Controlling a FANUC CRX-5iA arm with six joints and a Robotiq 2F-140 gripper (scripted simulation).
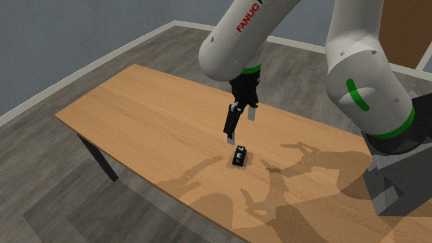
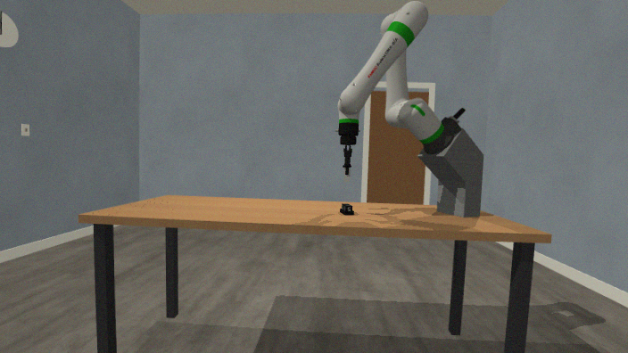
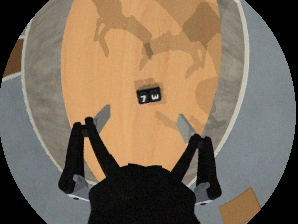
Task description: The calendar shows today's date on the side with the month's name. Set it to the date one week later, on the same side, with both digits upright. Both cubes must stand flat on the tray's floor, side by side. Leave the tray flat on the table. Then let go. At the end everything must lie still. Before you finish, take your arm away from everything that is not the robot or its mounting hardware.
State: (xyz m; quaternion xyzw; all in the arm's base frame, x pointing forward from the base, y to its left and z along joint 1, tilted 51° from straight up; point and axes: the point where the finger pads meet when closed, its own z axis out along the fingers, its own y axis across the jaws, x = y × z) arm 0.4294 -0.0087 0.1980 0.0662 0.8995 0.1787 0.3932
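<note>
A smooth wooden table (image 2: 223,214) with a fine straight grain and four dark square legs is seen over a grey plank floor (image 2: 223,285). On its top, toward the right half and near the arm's grey pedestal (image 2: 459,178), a small black calendar (image 1: 240,156) is found: a low, boxy tray (image 3: 149,87) with two dark cubes (image 3: 149,96) set side by side inside it. White marks are carried on the cubes' upper faces; a 7 can be read on one in the wrist view, while the other mark looks like a w, or a 3 on its side. The tray lies flat on the table, within the arm's broad shadows.

Above it, well apart and touching nothing, the black pincer (image 1: 240,129) is hung from the glossy white, rounded arm (image 2: 379,67) with green bands. Its fingers are spread fully and nothing is held between them. In the wrist view the calendar is framed between the two fingertips, slightly beyond them. Farther back, a blue wall and a brown door (image 2: 392,151) are shown.
</note>
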